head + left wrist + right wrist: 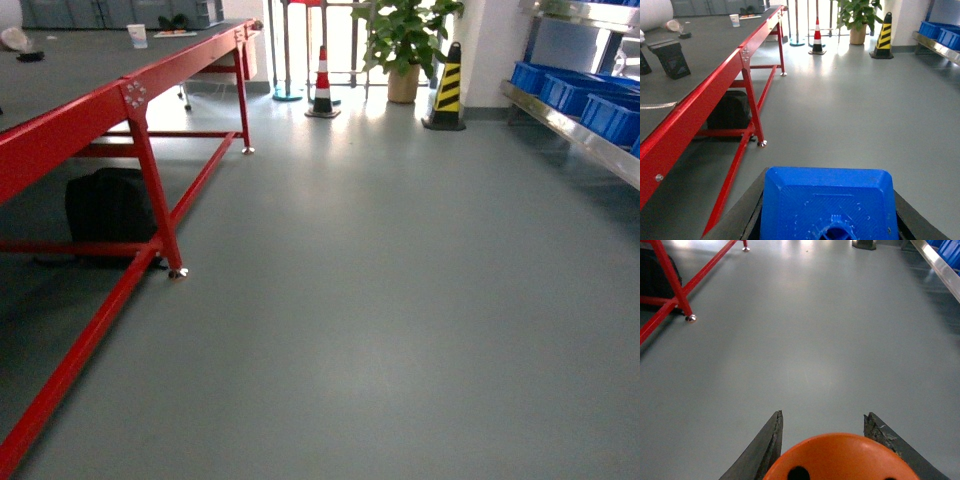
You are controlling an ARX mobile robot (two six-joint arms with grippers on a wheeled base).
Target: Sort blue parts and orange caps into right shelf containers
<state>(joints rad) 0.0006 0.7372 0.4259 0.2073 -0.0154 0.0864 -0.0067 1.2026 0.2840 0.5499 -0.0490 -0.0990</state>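
— How many blue parts and orange caps do you count?

— One blue part (829, 207), seen close up in the left wrist view between the left claw's (829, 220) fingers. One orange cap (840, 459), in the right wrist view, between the right claw's (826, 450) fingers.

— And the crates on the shelf?

— Three blue crates (568, 91) show clearly in the head view along the metal shelf (575, 135); a sliver of a fourth shows at the right edge.

— Cones?

— Two: one red-and-white traffic cone (322, 83), one black-and-yellow traffic cone (447, 88).

— Anything else?

— One potted plant (405, 45), one red-framed tabletop (90, 60), one paper cup (137, 36) on it, one black bag (108, 210) beneath.
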